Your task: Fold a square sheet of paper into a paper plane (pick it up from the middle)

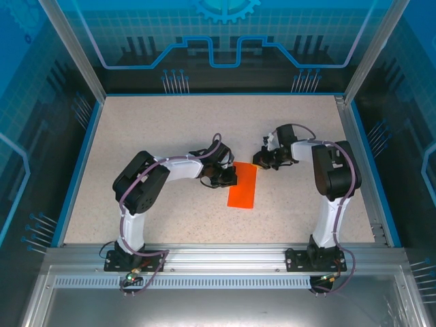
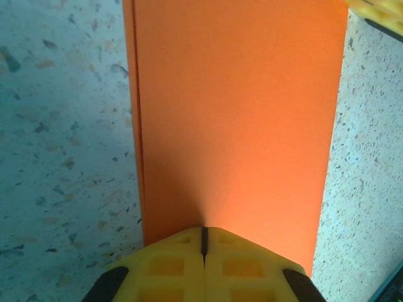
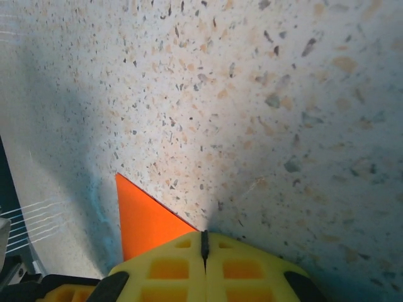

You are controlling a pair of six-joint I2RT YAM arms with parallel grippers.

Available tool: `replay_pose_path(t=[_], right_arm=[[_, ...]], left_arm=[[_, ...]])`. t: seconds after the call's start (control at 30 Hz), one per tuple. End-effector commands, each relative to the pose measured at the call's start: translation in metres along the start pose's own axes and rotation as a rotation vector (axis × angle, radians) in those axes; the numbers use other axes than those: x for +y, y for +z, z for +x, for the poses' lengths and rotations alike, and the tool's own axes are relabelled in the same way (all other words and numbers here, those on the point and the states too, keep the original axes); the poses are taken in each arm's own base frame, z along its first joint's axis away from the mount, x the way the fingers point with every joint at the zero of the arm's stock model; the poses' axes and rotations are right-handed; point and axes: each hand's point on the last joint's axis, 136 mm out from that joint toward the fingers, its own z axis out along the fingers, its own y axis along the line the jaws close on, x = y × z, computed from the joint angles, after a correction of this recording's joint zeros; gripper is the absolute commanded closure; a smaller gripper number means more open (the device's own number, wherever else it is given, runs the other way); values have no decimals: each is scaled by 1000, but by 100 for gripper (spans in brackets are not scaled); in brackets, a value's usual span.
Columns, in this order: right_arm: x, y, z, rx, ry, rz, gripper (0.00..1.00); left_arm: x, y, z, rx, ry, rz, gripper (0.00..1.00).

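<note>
Paper (image 1: 244, 191) is lying flat on the speckled desk (image 1: 163, 129), mid-desk betw. the two arms. From above it is showing as a narrow orange rectangle, long side running near-to-far, slightly tilted. In L wrist view the paper (image 2: 239, 113) is running up the centre as a broad strip. A second layer is peeking out along its left edge as a thin offset line, so it is reading as folded double.

L jaws are sitting fully closed on themselves, yellow pads (image 2: 170, 270) meeting at a thin dark seam. Tips are resting on the paper, left of its centre, in that view. From above, L arm (image 1: 146, 184) is reaching in to the paper's left side.

R jaws are likewise sitting closed tight, pads (image 3: 245, 270) seam-to-seam. Tips are sitting right at a corner of the paper (image 3: 143, 220), which is poking out as an orange triangle to their left. From above, R arm (image 1: 332, 170) is bending in to the paper's far right corner. Pressing down vs. just touching: can't tell for either.
</note>
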Motion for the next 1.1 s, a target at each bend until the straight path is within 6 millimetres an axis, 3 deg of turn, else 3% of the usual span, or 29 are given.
replay_pose_path(t=[0.0, 0.33, 0.47, 0.63, 0.8, 0.87, 1.07], right_arm=[[-34, 11, 15, 63, 117, 74, 95], [17, -26, -10, 8, 45, -13, 92], [9, -20, -10, 15, 65, 1, 92], [-17, -5, -3, 41, 139, 56, 92], [-19, -2, 2, 53, 159, 48, 92], [-14, -8, -1, 44, 150, 39, 92], [29, -46, -8, -46, 38, -42, 87]], left_arm=[[46, 20, 36, 116, -37, -152, 100], [45, 20, 35, 115, -37, -150, 100], [45, 21, 35, 114, -43, -147, 100], [44, 20, 34, 113, -41, -146, 100], [42, 20, 33, 112, -39, -142, 100], [42, 20, 33, 113, -39, -143, 100], [43, 19, 33, 108, -42, -147, 100]])
